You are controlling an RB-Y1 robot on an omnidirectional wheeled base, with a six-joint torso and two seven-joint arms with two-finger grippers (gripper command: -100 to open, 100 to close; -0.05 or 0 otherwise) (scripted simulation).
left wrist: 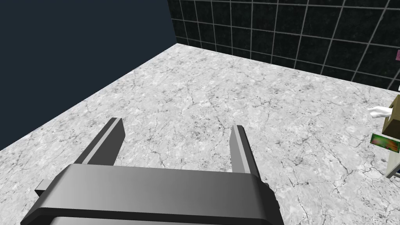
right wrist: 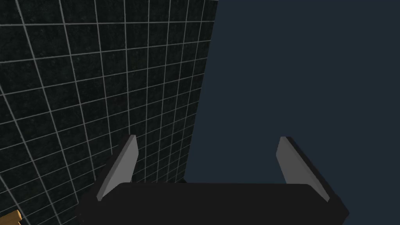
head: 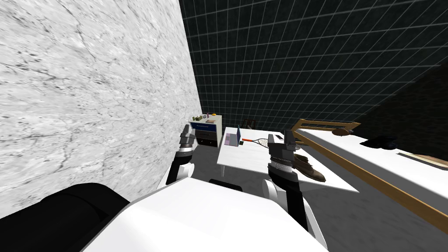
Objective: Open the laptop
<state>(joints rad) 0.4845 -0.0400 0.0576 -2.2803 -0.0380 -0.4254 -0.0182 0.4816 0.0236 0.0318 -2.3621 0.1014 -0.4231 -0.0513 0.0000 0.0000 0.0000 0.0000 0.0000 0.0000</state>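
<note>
The laptop [head: 232, 138] sits at the far left end of a white table [head: 249, 162], its blue lid standing up from a pale purple base. My left gripper [head: 187, 129] is raised to the left of the table beside the marble wall, well short of the laptop. Its fingers [left wrist: 113, 134] stand open and empty, as the left gripper [left wrist: 175, 125] shows in the left wrist view. My right gripper [head: 280, 137] hovers over the table's right part. It too is open with nothing between its fingers, seen as the right gripper [right wrist: 208, 138] in the right wrist view.
A racket [head: 259, 141] lies on the table just right of the laptop, and a brown boot [head: 309, 169] lies nearer me. A small cabinet [head: 206, 130] with a blue top drawer stands against the marble wall [head: 87, 96]. A wooden-framed bed [head: 376, 166] runs along the right.
</note>
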